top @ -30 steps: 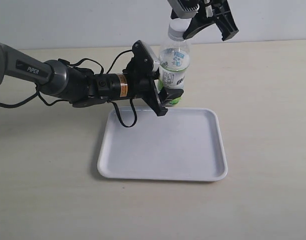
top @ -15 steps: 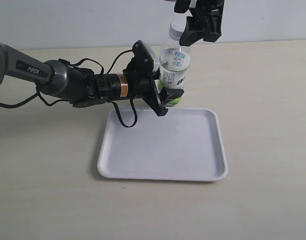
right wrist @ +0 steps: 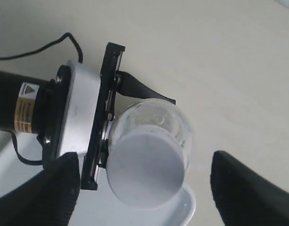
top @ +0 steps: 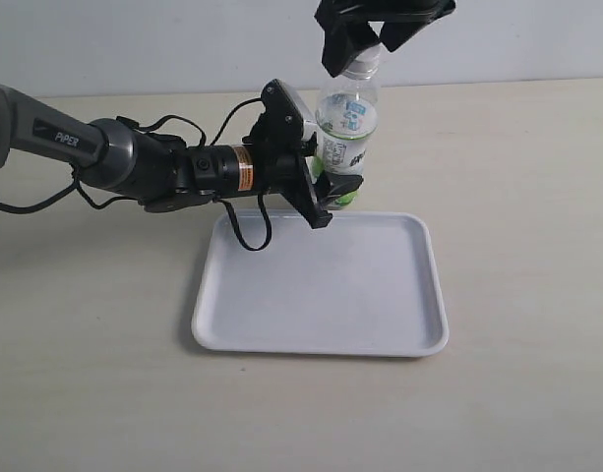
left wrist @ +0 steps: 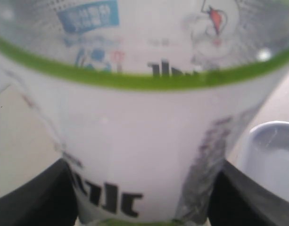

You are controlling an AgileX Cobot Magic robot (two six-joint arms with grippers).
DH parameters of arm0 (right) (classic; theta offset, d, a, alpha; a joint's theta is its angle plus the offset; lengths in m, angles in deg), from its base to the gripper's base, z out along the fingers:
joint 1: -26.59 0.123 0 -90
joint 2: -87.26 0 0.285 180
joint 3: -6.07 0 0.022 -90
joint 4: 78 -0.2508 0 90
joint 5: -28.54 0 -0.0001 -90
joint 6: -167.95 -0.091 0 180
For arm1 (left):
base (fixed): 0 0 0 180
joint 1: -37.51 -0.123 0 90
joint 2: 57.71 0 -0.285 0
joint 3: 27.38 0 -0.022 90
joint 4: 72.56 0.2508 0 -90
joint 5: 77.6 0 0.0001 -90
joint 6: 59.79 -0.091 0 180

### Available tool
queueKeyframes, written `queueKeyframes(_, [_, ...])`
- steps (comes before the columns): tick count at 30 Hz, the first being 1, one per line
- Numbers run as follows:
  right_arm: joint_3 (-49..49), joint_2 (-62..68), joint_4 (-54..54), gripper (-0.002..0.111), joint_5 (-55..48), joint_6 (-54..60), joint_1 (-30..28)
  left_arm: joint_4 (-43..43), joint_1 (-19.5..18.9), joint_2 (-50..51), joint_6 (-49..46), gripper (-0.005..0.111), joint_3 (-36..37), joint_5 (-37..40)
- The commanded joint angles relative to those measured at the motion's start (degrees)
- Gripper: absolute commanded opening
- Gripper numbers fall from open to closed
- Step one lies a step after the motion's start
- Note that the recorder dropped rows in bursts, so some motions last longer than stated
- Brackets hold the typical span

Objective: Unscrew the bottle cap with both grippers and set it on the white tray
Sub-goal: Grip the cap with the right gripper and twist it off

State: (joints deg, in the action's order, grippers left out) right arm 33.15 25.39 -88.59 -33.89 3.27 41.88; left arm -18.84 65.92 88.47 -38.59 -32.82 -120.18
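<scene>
- Nearest us lies the flat rectangular glossy white plastic tray (top: 321, 295) with rounded corners and a low raised rim. Its long side runs left to right on the pale beige tabletop (top: 537, 197).
- Just behind the tray's far rim we see the black left gripper (top: 332, 189) on a grey arm (top: 55, 133) marked "PIPER", with an orange band (top: 244, 169) near the wrist. The arm reaches in from the left and lies almost level above the tabletop.
- Its fingers are clamped on the lower body of the small clear plastic bottle (top: 346, 123). In the left wrist view the bottle's white label with its green band fills the picture between two black fingers (left wrist: 31, 197).
- The bottle stands upright, long axis vertical, neck up, with its base close to the tray's far rim. We cannot tell whether the base rests on the tabletop, nor whether the bottle holds any liquid.
- The small round white plastic screw cap (right wrist: 146, 169) sits on the bottle's neck, flat top facing straight up, well above the tray.
- Farthest and highest, the black right gripper (top: 365, 39) hangs over the bottle from above. Its fingers are spread wide, one on each side of the cap. In the right wrist view we see a clear gap between each finger and the cap.
</scene>
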Motion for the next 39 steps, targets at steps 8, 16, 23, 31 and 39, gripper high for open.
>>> queueKeyframes(8, [0.01, -0.27, 3.69, 0.073, 0.5, -18.0, 0.09, -2.06, 0.09, -0.52, -0.57, 0.0, 0.08, -0.94])
queueKeyframes(16, [0.01, -0.27, 3.94, 0.069, 1.51, -17.99, 0.09, -2.05, 0.09, -0.52, -0.57, 0.0, 0.08, -1.35])
queueKeyframes(23, [0.01, -0.27, 3.98, 0.069, 1.59, -14.96, 0.09, -1.58, 0.09, -0.52, -0.43, 0.0, 0.08, -0.28])
queueKeyframes(31, [0.01, -0.27, 4.13, 0.068, 3.86, -12.33, 0.09, 1.54, 0.09, -2.83, 2.02, 0.0, 0.08, 4.62])
queueKeyframes(39, [0.01, -0.27, 2.59, 0.064, 2.63, -7.86, 0.09, 1.55, 0.09, -2.83, 1.91, 0.0, 0.08, 4.62])
